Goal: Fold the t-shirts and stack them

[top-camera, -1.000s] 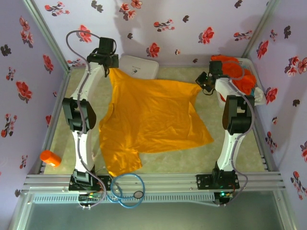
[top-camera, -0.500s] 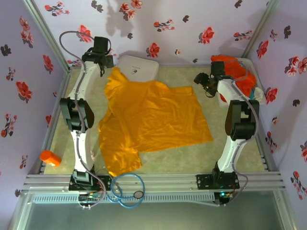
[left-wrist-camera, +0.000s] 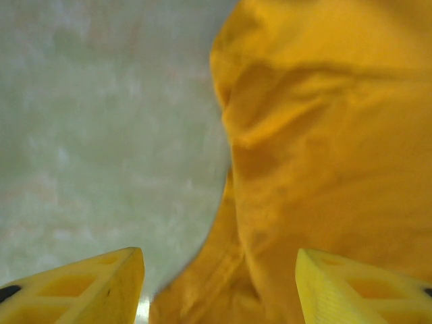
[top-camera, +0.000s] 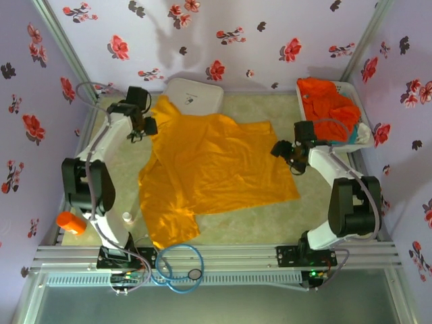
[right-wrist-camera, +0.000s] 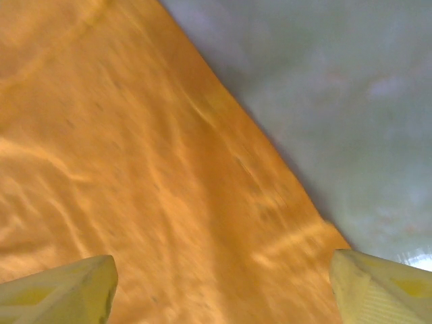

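Observation:
The golden yellow-orange t-shirt (top-camera: 216, 169) lies spread on the table, wrinkled, with one sleeve toward the near left. My left gripper (top-camera: 144, 125) hangs open at the shirt's far left edge. In the left wrist view the shirt (left-wrist-camera: 324, 135) runs between the left gripper's (left-wrist-camera: 219, 290) spread yellow fingers (left-wrist-camera: 88, 287). My right gripper (top-camera: 282, 150) is open over the shirt's right edge. The right wrist view shows the cloth (right-wrist-camera: 135, 169) beneath the right gripper (right-wrist-camera: 223, 297), nothing held. The red-orange t-shirt (top-camera: 331, 101) is bunched in the basket at the back right.
A white hard case (top-camera: 196, 94) sits at the back, touching the shirt's far edge. The white basket (top-camera: 365, 135) stands in the right corner. An orange cylinder (top-camera: 71, 223) lies near the left rail. Blue cable (top-camera: 177, 260) coils on the front frame.
Both grippers let go of the yellow shirt's far corners, and the cloth settled flat. The two arms then drew back from the rear wall toward the near side.

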Available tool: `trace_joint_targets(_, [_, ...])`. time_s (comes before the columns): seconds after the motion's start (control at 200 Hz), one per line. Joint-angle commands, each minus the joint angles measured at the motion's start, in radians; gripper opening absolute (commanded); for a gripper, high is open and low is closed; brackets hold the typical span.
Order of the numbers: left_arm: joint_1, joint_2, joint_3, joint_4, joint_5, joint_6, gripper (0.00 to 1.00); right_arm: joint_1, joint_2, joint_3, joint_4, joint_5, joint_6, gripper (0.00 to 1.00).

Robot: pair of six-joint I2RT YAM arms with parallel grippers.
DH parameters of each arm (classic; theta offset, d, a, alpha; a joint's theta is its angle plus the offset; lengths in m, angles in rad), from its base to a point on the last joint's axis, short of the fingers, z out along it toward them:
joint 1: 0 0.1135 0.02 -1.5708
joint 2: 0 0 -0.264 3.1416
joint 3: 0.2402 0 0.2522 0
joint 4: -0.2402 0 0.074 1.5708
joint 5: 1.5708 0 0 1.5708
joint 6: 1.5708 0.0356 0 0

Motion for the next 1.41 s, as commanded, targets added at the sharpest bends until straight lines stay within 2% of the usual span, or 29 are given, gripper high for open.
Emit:
trace_joint_targets(0.0, [-0.016, -0.090, -0.151, -0.027, 0.085, -0.092, 0.60, 0.001, -0.071, -0.073, -0.036, 0.029, 0.021, 0.81])
trace_joint_targets(0.095, [-0.041, -0.145, -0.263, -0.060, 0.113, -0.133, 0.59, 0.001, -0.107, -0.115, -0.055, 0.059, 0.030, 0.80])
trace_joint_targets(0.27, [-0.137, -0.237, -0.391, -0.157, 0.098, -0.247, 0.58, -0.004, -0.141, -0.149, -0.075, 0.091, 0.050, 0.77])
trace_joint_targets(0.675, [-0.367, -0.514, -0.635, -0.294, 0.160, -0.589, 0.55, -0.031, -0.206, -0.205, -0.078, 0.083, 0.066, 0.75])
trace_joint_targets(0.755, [-0.404, -0.564, -0.676, -0.317, 0.185, -0.666, 0.53, -0.033, -0.244, -0.227, -0.087, 0.103, 0.086, 0.71])
trace_joint_targets(0.995, [-0.579, -0.649, -0.810, -0.299, 0.219, -0.859, 0.51, -0.038, -0.352, -0.276, -0.135, 0.190, 0.132, 0.69])
trace_joint_targets(1.14, [-0.635, -0.687, -0.897, -0.193, 0.279, -0.950, 0.46, -0.038, -0.366, -0.299, -0.145, 0.201, 0.138, 0.68])
trace_joint_targets(1.4, [-0.727, -0.668, -0.915, -0.186, 0.281, -1.017, 0.44, -0.039, -0.368, -0.310, -0.162, 0.211, 0.140, 0.67])
